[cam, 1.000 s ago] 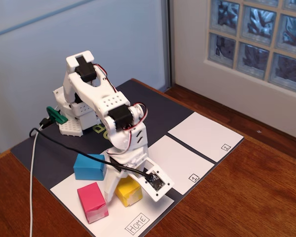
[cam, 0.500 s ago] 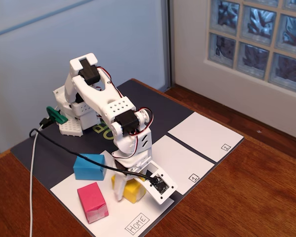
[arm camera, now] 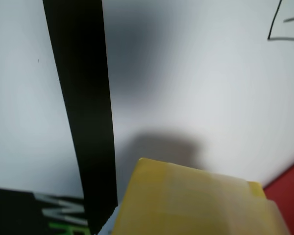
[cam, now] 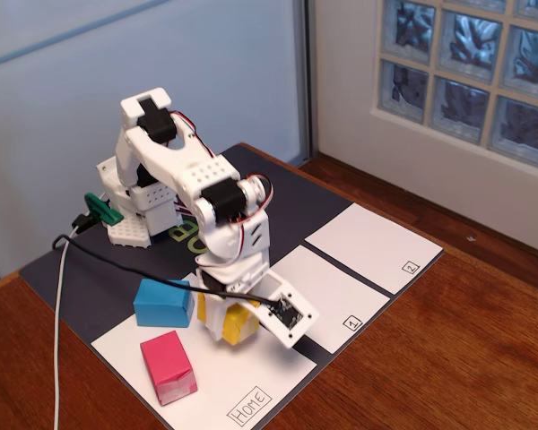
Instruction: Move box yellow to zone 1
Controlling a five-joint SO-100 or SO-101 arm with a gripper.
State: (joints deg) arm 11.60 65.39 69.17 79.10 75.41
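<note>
arm (cam: pixel 184 175): white plastic | black servos | red wires | black cable (cam: pixel 117 264)

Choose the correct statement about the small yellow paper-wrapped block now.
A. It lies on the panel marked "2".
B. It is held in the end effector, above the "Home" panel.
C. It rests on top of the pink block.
B: in the fixed view the small yellow paper-wrapped block sits in the end effector over the "Home" panel.

1. A reddish-brown wooden table (cam: pixel 466 358) carries a dark rectangular mat (cam: pixel 90 278).
2. White paper panels lie on the mat: "Home" (cam: pixel 224 385), zone 1 (cam: pixel 327 296), and "2" (cam: pixel 372 244).
</note>
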